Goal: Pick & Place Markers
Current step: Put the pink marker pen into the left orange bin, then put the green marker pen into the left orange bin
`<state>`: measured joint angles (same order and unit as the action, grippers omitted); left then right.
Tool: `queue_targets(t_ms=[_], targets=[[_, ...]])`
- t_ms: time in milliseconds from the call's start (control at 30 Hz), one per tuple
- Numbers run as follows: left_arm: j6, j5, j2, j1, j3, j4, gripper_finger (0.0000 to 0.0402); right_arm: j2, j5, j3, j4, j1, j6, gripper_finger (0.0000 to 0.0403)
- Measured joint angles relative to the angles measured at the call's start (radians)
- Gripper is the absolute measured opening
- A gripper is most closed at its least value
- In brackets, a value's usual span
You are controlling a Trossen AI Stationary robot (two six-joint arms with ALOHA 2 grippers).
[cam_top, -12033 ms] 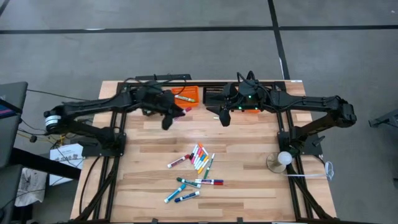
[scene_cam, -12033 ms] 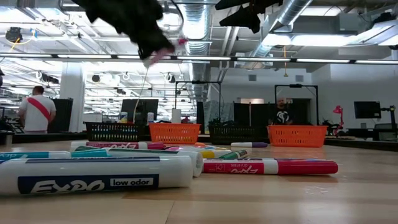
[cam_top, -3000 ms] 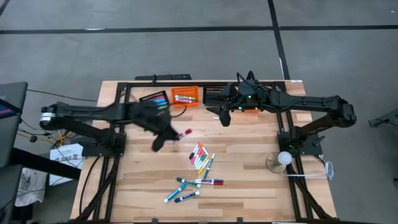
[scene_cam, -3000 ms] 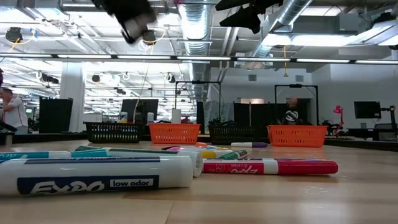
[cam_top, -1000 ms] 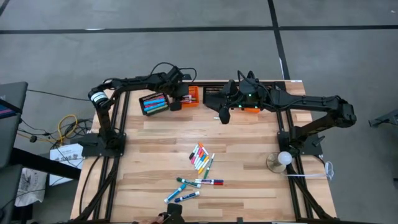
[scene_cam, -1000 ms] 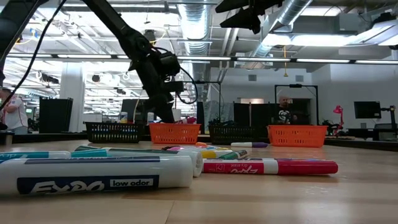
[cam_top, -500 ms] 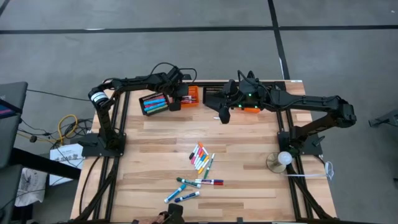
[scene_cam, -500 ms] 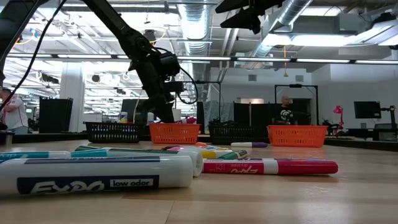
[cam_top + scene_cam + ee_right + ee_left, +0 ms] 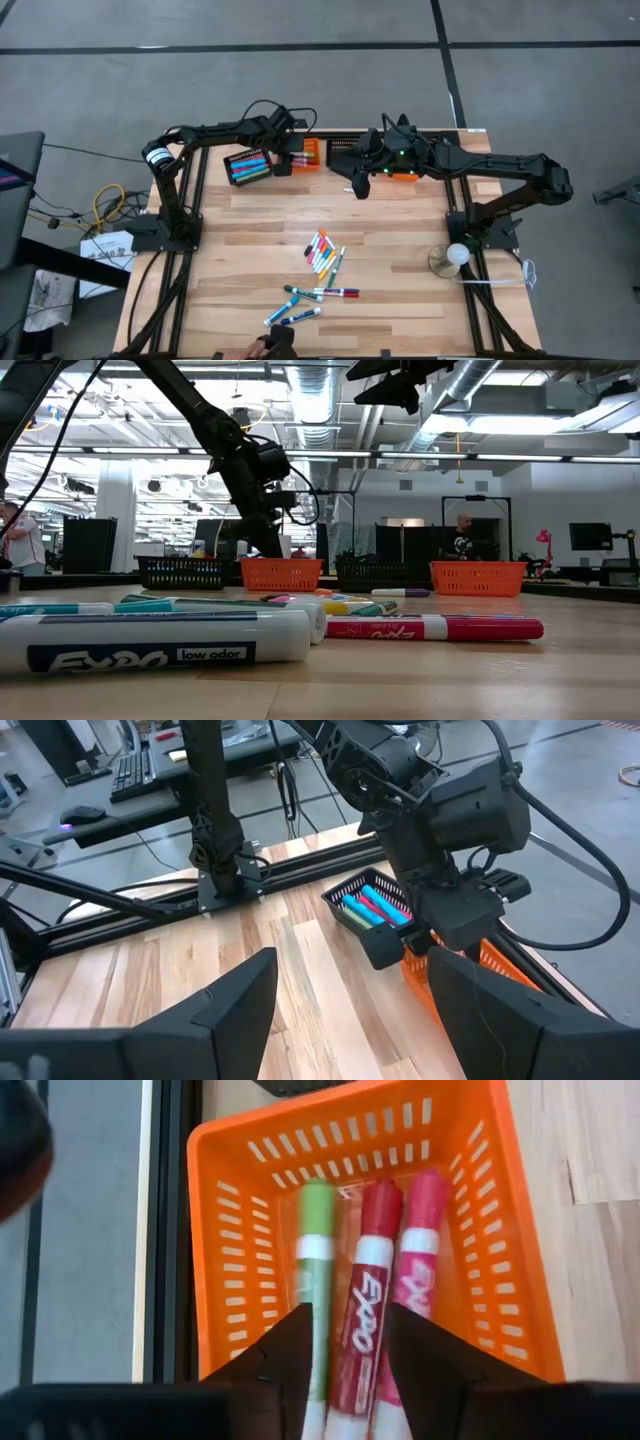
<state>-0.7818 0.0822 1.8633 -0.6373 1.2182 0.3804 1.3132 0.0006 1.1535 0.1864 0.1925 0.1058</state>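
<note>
Three capped markers lie side by side in the small rectangular orange mesh basket (image 9: pixel 470 1210) at the far edge of the worktop: a green-capped marker (image 9: pixel 315 1250), a dark red marker (image 9: pixel 365 1310) with white lettering, and a pink marker (image 9: pixel 420 1270), all pointing the same way along the basket's length. The left claw (image 9: pixel 345 1370) hangs directly over them with its two dark fingers (image 9: pixel 285 1355) spread apart, the red marker showing in the gap between them and neither finger pinching it. From above, the left claw (image 9: pixel 283 160) sits at that orange basket (image 9: pixel 308 152), just beside a black mesh basket (image 9: pixel 248 165) that holds blue and pink markers. More markers remain loose on the pale wooden plank worktop (image 9: pixel 400 220): a tight cluster of pink, orange, yellow and green markers (image 9: pixel 322 252) near the middle, and a looser scatter of blue, teal and red markers (image 9: pixel 305 300) nearer the front edge. In the low view the closest white-barrelled marker (image 9: pixel 160 640) lies across the foreground with a pink-and-white marker (image 9: pixel 435 627) behind it. The right claw (image 9: pixel 357 185) hovers above the worktop near a second black basket (image 9: pixel 345 152) and a second orange basket (image 9: pixel 405 172), its fingers (image 9: pixel 235 1005) spread wide and holding nothing. People stand in the room beyond the worktop.
</note>
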Motion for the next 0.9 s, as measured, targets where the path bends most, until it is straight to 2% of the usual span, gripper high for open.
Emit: queue_targets(t_ms=[133,233,333,433,533,700,900], targets=[[0.001,-0.013,-0.005,0.001,-0.001,0.0,0.0151,0.0,0.0,0.0,0.0,0.0,0.0,0.0249],[0.001,-0.062,-0.045,0.009,-0.002,0.0,0.0159,0.0,0.0,0.0,0.0,0.0,0.0,0.0249],[0.022,-0.119,-0.142,0.031,-0.002,0.0,0.016,0.0,0.0,0.0,0.0,0.0,0.0,0.0249],[0.107,-0.112,-0.277,0.063,-0.003,0.003,0.0156,0.0,0.0,0.0,0.0,0.0,0.0,0.0249],[0.235,-0.057,-0.423,0.096,-0.003,0.007,0.0152,0.0,0.0,0.0,0.001,0.0,0.0,0.0249],[0.409,0.091,-0.639,0.13,-0.003,0.07,0.0146,0.0,0.0,0.0,0.011,0.0,0.0,0.0249],[0.611,0.268,-0.815,0.142,-0.003,0.141,0.0143,0.0,0.0,0.0,0.014,0.0,0.0,0.0249]])
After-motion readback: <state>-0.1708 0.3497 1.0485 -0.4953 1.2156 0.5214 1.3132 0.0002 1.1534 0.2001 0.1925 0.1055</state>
